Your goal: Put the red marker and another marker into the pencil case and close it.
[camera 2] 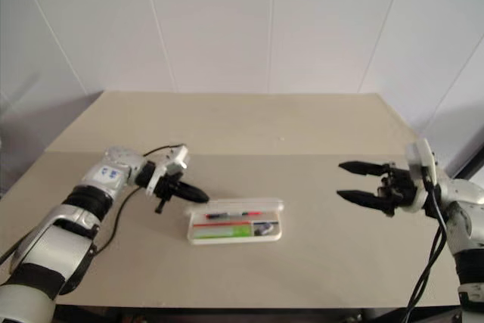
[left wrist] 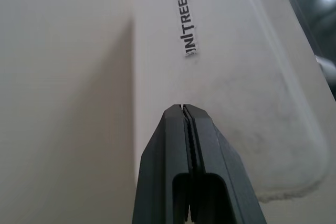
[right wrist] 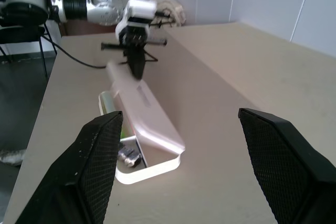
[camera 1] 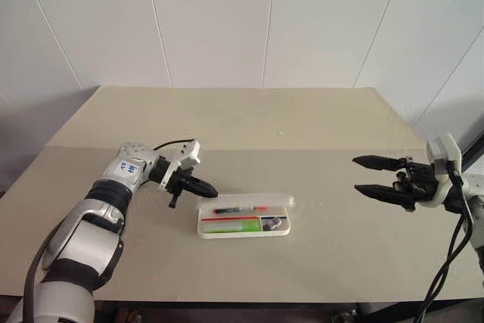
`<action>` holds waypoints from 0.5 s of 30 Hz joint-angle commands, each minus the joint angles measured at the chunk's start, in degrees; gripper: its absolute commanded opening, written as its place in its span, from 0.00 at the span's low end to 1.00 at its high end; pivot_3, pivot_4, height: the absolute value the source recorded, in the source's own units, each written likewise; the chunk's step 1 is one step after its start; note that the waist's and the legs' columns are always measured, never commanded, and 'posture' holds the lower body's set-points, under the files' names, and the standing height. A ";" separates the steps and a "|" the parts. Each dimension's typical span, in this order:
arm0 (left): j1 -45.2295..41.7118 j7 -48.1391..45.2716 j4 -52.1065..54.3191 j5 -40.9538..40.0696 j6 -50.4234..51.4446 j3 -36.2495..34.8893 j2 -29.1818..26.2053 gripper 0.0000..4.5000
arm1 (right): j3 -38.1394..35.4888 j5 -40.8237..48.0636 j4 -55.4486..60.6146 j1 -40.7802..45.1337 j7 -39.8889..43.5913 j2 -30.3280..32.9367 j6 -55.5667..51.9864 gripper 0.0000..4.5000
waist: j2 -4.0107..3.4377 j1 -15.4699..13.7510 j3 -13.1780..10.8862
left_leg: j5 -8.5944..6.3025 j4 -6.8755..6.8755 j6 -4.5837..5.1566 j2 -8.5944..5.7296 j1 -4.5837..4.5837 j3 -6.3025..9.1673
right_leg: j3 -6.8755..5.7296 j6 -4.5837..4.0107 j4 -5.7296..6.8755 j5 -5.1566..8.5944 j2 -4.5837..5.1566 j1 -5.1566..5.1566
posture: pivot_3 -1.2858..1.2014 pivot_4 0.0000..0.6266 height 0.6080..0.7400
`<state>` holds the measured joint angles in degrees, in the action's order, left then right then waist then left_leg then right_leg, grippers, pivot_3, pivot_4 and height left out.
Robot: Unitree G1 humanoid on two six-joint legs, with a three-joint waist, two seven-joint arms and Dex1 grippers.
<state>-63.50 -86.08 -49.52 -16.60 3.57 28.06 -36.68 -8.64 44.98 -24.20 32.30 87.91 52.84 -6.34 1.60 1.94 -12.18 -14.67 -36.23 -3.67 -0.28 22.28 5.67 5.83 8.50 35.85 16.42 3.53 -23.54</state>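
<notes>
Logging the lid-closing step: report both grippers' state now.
Left gripper: shut, holding nothing, tips at the pencil case lid.
Right gripper: open, empty, off to the side.

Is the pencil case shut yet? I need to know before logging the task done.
Not shut. The pencil case lid stands partly raised, leaving the red marker visible in the tray.

Tabletop (camera 1: 249, 122): beige, matte, with a seam line running 9 to 3 o'clock across its middle. White panelled wall (camera 1: 227, 20) at 12 o'clock, vertical joints between panels.
</notes>
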 commanded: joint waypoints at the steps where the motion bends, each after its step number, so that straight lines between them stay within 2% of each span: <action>1: 1.21 -6.42 4.49 -0.70 -1.20 2.21 -0.31 0.01 | -0.08 3.17 0.94 0.05 4.59 2.56 0.44 1.00 | -0.01 -0.01 0.00 | 0.00 0.00 0.00 0.00 0.00 0.00 | 0.00 0.00 0.00 0.00 0.00 0.00 | 0.52 0.24 1.00; 7: 2.01 -6.42 6.92 -0.43 -1.37 4.47 -0.74 0.01 | 1.56 5.42 0.59 0.45 4.59 5.70 0.98 1.00 | -0.04 0.01 -0.02 | 0.00 -0.01 0.00 0.00 0.00 -0.01 | 0.01 -0.01 0.00 0.01 0.00 0.00 | 0.52 0.24 1.00; 15: 2.15 -6.42 6.13 6.00 -6.10 6.95 -0.04 0.01 | 2.71 5.12 -0.13 0.83 4.59 6.31 2.28 1.00 | -0.05 0.04 -0.02 | 0.00 -0.02 0.01 0.00 -0.06 -0.02 | 0.03 -0.02 0.02 0.01 -0.01 0.03 | 0.52 0.24 1.00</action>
<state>-61.97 -86.08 -43.26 -13.73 -1.55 33.12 -36.59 -5.09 49.09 -24.67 32.31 88.02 58.02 -5.00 1.55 1.97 -12.19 -14.66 -36.25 -3.65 -0.28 22.20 5.65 5.86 8.48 35.87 16.43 3.52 -23.49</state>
